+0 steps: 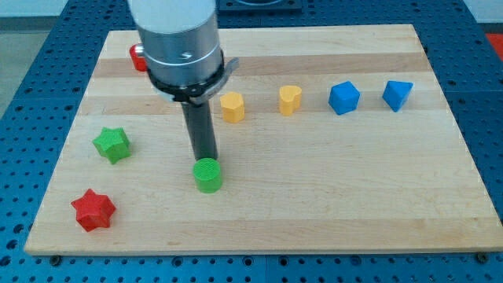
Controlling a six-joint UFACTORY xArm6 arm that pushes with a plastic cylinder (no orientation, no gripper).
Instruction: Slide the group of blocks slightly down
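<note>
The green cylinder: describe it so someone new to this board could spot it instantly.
On the wooden board, follow the dark rod down to my tip; the green cylinder sits just below it. The other green block, a star, lies further toward the view's left; this one is round and flat-topped.

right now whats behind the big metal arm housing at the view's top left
A red block peeks out at the housing's left edge; most of it is covered, so its shape cannot be told. My tip meets the green cylinder.
</note>
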